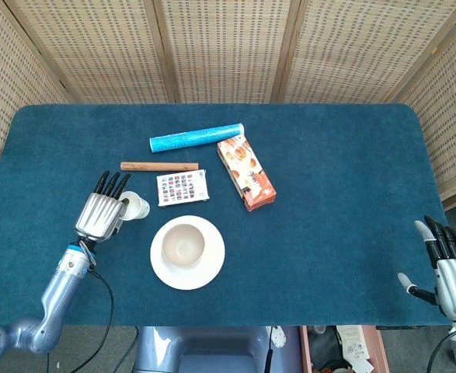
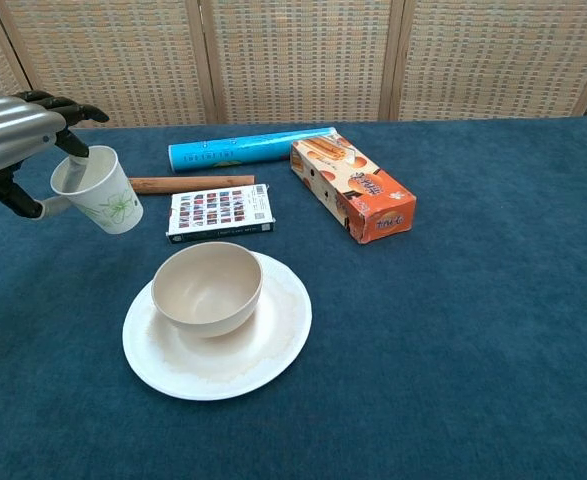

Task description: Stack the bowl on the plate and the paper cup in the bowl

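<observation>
With the bowl [image 2: 207,288] already on the plate [image 2: 263,355], left hand [image 2: 15,135] pinching the tilted paper cup [image 2: 103,190] above the worktop [image 2: 473,330] should level it over the bowl before releasing; right hand [image 1: 447,264] idle, fingers apart, holding nothing.

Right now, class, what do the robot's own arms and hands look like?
The left hand has a ribbed silver back and black fingers, on a blue-grey metallic arm trailed by a black cable. The right hand looks pale silver-white with dark fingers.
</observation>
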